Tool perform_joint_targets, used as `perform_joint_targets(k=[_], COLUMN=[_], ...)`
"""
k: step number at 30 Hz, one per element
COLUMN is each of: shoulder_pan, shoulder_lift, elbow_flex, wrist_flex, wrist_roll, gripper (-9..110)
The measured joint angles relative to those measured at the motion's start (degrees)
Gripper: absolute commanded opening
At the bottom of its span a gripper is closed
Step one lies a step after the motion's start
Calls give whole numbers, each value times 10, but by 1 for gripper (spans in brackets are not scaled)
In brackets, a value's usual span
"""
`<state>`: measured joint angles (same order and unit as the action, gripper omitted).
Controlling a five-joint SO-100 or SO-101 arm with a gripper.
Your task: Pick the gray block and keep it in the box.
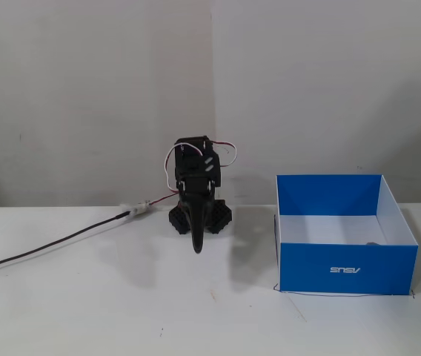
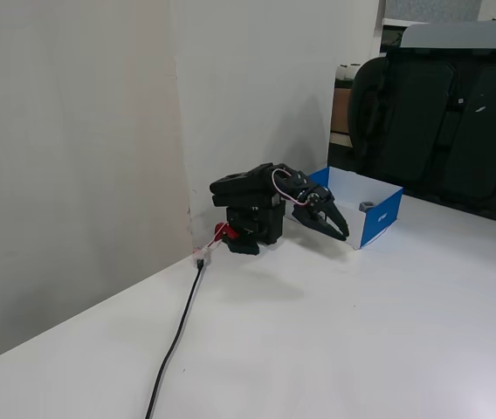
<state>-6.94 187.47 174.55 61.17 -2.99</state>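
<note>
Your gray block [image 2: 367,207] already sits inside the box [image 2: 379,220]: in a fixed view it shows as a small gray shape low against the far inner wall, and in the other one only a dim smudge on the white floor [image 1: 372,243] hints at it. From the hand [image 1: 197,245] it lies to the right in that front-on view, with the blue wall between them. The block is too small for you to read any long axis.

The hand hangs folded down in front of the arm's base, fingertips pointing at the worktop [image 1: 121,311]. Its fingers look close together and hold nothing.

You have a bare white worktop, with a black cable [image 2: 176,336] trailing off from the base, away from the box. Plain walls stand behind; dark chairs [image 2: 444,131] stand beyond the box
</note>
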Motion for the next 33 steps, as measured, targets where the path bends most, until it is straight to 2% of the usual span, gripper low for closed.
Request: perform_joint_targets(k=[5,6,17,33], shoulder_pan=[23,27,26,26], shoulder_lift=[0,0,0,0], elbow_flex=[6,6,6,6], wrist_flex=[0,0,0,0], wrist_roll=[0,0,0,0], gripper=[0,8,2,0])
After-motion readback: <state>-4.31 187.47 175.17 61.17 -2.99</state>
